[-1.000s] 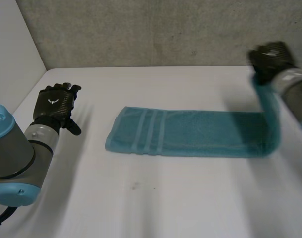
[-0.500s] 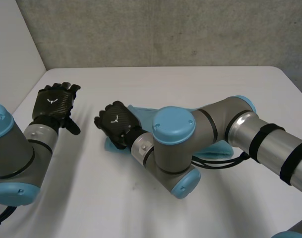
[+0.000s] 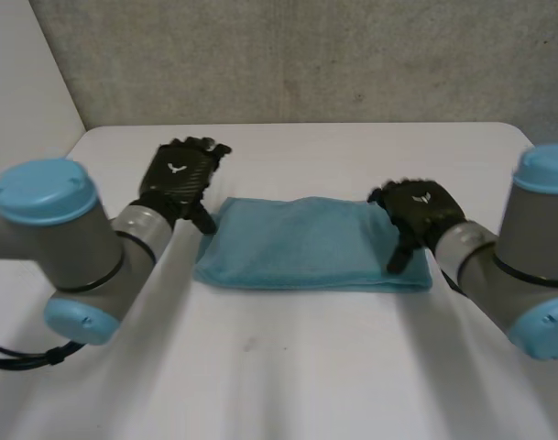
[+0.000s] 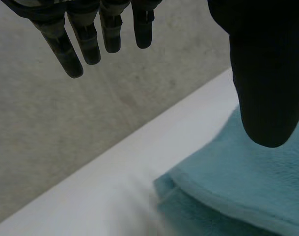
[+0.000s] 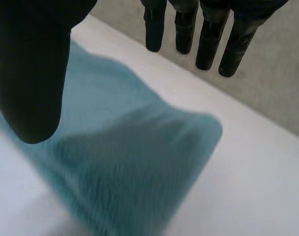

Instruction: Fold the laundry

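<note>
My left hand (image 3: pixel 185 186) and right hand (image 3: pixel 427 213), straight-fingered, white emblems (image 3: pixel 175 169) on their backs, at folded teal towel's (image 3: pixel 306 243) ends, white surface (image 3: pixel 288 367)

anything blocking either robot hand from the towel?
Nothing visible. The towel lies folded on the table. The left robot hand is open beside its left end, and the right robot hand is open over its right end.

The black, fingered left hand (image 3: pixel 178 179), ending the grey, blue-capped left arm (image 3: pixel 77 243), is holding its fingers straight, thumb apart. The black right hand (image 3: pixel 423 211) on the right arm (image 3: pixel 512 266) is doing likewise.
</note>
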Action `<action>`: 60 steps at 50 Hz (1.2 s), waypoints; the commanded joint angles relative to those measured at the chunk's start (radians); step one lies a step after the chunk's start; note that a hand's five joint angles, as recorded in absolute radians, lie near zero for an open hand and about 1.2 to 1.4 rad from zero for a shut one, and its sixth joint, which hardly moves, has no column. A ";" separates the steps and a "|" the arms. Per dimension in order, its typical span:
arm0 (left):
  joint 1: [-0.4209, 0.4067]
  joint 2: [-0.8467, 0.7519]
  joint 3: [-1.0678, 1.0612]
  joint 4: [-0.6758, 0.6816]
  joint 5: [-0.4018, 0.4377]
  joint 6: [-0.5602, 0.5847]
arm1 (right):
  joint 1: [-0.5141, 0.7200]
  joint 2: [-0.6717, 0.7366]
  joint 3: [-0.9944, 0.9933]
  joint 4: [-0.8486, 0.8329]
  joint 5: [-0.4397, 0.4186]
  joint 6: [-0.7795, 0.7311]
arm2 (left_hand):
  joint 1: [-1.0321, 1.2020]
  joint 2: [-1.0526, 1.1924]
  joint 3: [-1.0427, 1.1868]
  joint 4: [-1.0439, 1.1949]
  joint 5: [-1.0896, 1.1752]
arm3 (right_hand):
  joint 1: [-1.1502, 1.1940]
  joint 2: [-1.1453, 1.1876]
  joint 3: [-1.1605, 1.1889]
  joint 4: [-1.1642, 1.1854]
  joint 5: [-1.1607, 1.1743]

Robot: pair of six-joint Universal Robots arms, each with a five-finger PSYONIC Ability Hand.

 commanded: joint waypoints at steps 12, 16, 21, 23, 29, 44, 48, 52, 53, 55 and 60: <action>-0.014 -0.224 0.173 -0.135 -0.055 0.073 | -0.077 0.090 0.156 -0.172 -0.027 -0.025 | 0.030 0.026 0.017 0.027 0.012 | 0.574 0.541 0.543 0.538 0.529; -0.012 -0.210 0.142 -0.135 -0.083 0.073 | -0.101 0.111 0.145 -0.171 -0.004 -0.044 | 0.030 0.026 0.017 0.027 0.012 | 1.170 1.137 1.139 1.134 1.125; -0.011 -0.145 0.088 -0.135 -0.100 0.076 | -0.129 0.105 0.113 -0.169 0.059 -0.158 | 0.024 0.020 0.011 0.021 0.007 | 1.170 1.137 1.139 1.134 1.126; -0.008 -0.099 0.056 -0.135 -0.098 0.074 | -0.126 0.104 0.082 -0.165 0.092 -0.247 | 0.022 0.017 0.008 0.018 0.004 | 1.170 1.137 1.139 1.134 1.126; 0.000 0.021 0.002 -0.135 -0.100 0.063 | 0.006 0.073 -0.093 -0.139 0.129 -0.398 | 0.019 0.015 0.005 0.015 0.001 | 1.170 1.137 1.139 1.134 1.126; 0.020 0.210 -0.091 -0.132 -0.129 0.059 | 0.510 0.357 -0.435 -0.060 0.054 -0.413 | 0.013 0.009 -0.001 0.009 -0.005 | 1.170 1.137 1.139 1.134 1.126; 0.021 0.210 -0.087 -0.132 -0.141 0.051 | 0.508 0.381 -0.427 -0.053 0.057 -0.396 | 0.013 0.009 -0.001 0.009 -0.005 | 0.310 0.278 0.279 0.274 0.266; 0.020 0.193 -0.055 -0.130 -0.136 0.017 | 0.483 0.277 -0.404 -0.068 0.060 -0.312 | 0.024 0.020 0.011 0.021 0.006 | -0.052 -0.084 -0.082 -0.088 -0.096; 0.020 0.188 -0.041 -0.129 -0.135 0.007 | 0.471 0.245 -0.398 -0.071 0.062 -0.276 | 0.027 0.023 0.014 0.024 0.009 | -0.052 -0.084 -0.082 -0.088 -0.096; 0.006 0.156 0.010 -0.126 -0.132 -0.035 | 0.411 0.162 -0.381 -0.074 0.063 -0.135 | 0.030 0.026 0.017 0.027 0.012 | -0.052 -0.084 -0.082 -0.088 -0.096; -0.048 0.066 0.122 -0.135 -0.127 -0.111 | 0.266 0.081 -0.358 -0.042 0.054 0.088 | 0.057 0.053 0.043 0.053 0.039 | -0.052 -0.084 -0.082 -0.088 -0.096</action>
